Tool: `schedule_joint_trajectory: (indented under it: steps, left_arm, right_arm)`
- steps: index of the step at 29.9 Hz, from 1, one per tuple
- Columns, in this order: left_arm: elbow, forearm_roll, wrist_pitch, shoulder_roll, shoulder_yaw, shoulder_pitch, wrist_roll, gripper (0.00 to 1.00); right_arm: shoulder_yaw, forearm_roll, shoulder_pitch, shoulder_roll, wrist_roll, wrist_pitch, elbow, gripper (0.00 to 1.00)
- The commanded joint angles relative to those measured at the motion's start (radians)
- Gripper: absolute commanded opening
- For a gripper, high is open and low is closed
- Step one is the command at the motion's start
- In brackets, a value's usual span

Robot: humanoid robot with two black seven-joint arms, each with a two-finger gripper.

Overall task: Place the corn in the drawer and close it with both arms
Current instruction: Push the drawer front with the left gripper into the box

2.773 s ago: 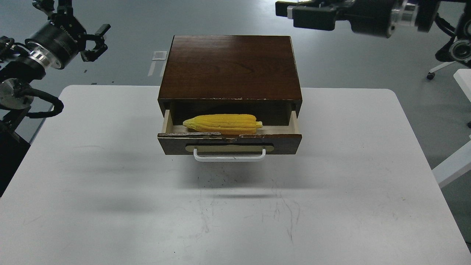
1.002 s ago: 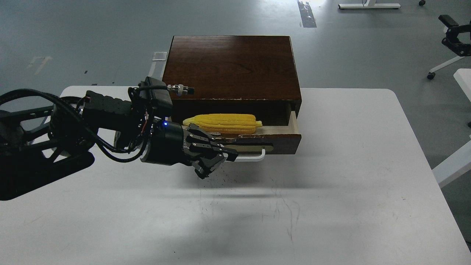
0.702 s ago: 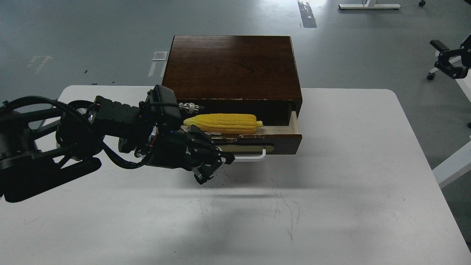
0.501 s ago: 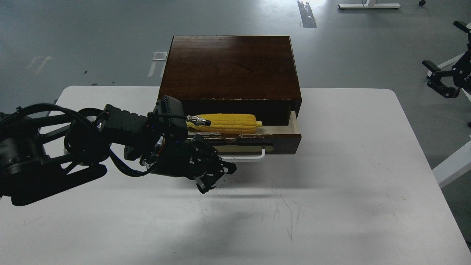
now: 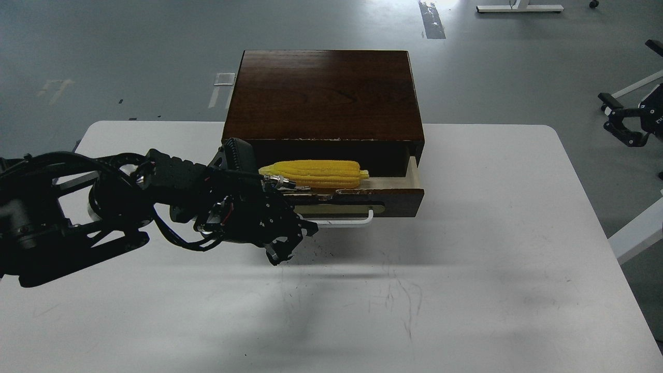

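Lying lengthwise in the open drawer [image 5: 378, 197]: the corn [image 5: 316, 173], yellow, thick end toward the right, resting on the pale wood floor just behind the chipped front edge. Sticking out toward the near side from a dark brown box [image 5: 323, 93], which is sitting at the far middle of the white worktop [image 5: 466, 290]. Showing on the drawer front, a white handle [image 5: 352, 221] on a beige plate, its left part hidden behind the left claw.

Reaching in from the left edge, low over the worktop: the left arm [image 5: 77, 207], black, draped with cables. Hovering in front of the left half of the drawer front, the left claw [image 5: 292, 241], fingers curled down and forward, tips close to the handle; whether touching it, cannot tell, and whether spread or pressed together, cannot tell either, since the dark fingers are overlapping. Poking toward the corn from the wrist, a small silver plug [image 5: 277, 181].

Hanging far off at the right edge, beyond the worktop and over the grey floor: the right claw [image 5: 624, 124], fingers spread apart, gripping nothing
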Motion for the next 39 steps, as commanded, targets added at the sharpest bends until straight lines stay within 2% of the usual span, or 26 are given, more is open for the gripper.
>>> schedule_joint_trajectory:
  steps: [1, 18, 27, 39]
  left_arm:
    - [0.001, 0.005, 0.000, 0.002, 0.000, 0.002, 0.008, 0.00]
    - [0.030, 0.051, 0.000, -0.004, 0.007, -0.006, 0.022, 0.00]
    - [0.043, 0.052, 0.000, -0.006, 0.005, -0.007, 0.051, 0.00]
    - [0.098, 0.057, 0.000, -0.036, 0.005, -0.015, 0.051, 0.00]
  right_arm:
    - [0.008, 0.001, 0.000, 0.000, 0.000, 0.000, 0.000, 1.00]
    - [0.022, 0.001, 0.000, 0.000, 0.000, 0.000, 0.000, 1.00]
    - [0.023, 0.001, 0.002, -0.005, 0.000, 0.000, 0.000, 1.00]
    - [0.023, 0.001, 0.002, -0.005, 0.000, 0.001, 0.000, 1.00]
